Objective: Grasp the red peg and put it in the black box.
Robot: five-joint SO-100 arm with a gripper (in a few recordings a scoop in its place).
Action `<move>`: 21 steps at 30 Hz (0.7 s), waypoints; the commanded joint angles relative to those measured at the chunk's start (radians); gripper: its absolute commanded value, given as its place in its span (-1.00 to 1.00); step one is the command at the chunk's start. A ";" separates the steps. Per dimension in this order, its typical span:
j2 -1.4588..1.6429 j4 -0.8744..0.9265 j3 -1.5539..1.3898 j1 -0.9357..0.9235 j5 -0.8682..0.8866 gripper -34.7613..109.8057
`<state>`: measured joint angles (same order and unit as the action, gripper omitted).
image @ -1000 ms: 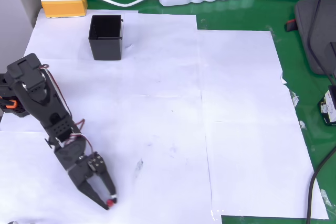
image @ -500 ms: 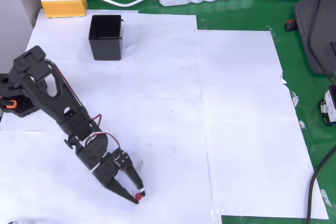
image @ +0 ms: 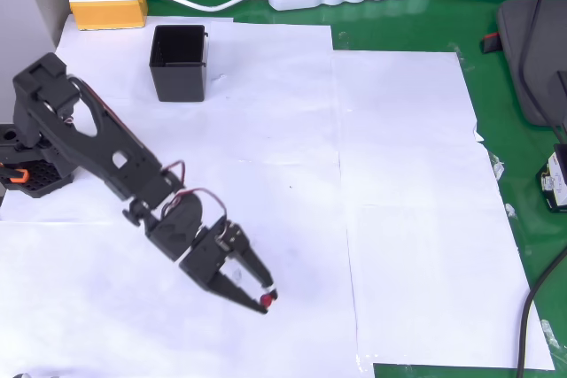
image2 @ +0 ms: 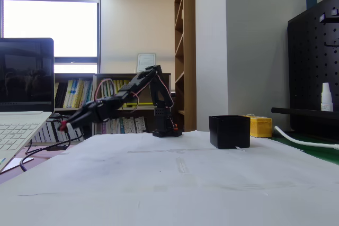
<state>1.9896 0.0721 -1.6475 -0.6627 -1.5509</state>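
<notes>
while the black two-finger gripper [image: 264, 300] pinched the tiny dark-red rounded peg [image: 265, 299] at its tips, the square black plastic box [image: 178, 63] sat far up-left in the overhead view.

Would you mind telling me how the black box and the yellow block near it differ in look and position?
The black box is an open-topped square container; the yellow block looks closed and rectangular. The black box stands on white paper; in the overhead view the yellow block sits past the paper's edge, on the green mat. Both rest untouched, away from the gripper.
</notes>
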 commanded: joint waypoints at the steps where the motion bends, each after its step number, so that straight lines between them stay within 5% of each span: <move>1: -0.124 0.443 -0.285 0.023 0.032 -0.52; 12: -0.123 1.161 -0.676 0.192 0.189 -0.52; 21: -0.127 1.480 -0.854 0.396 0.359 -0.52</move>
<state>1.9819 1.4557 -2.3807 -0.3099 -1.2118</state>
